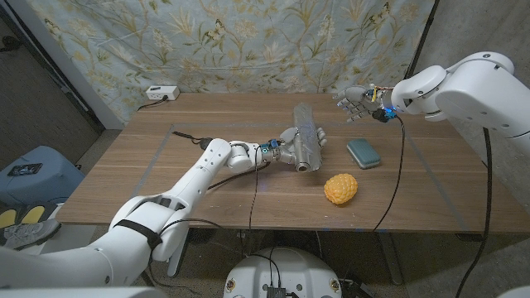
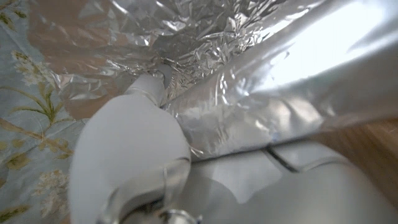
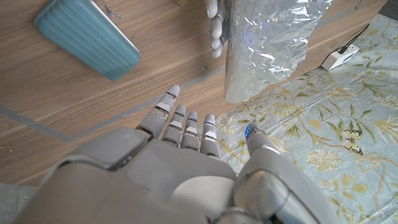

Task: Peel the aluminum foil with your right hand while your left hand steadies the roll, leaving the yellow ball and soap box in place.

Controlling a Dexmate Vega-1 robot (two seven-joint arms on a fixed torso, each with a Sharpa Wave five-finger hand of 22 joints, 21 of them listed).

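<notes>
I see my left hand gripping the foil roll near the middle of the table, though its fingers are mostly buried behind crinkled foil up close. My right hand hovers above the far edge, fingers spread and holding nothing. The soap box lies just right of the roll, the yellow ball nearer me.
</notes>
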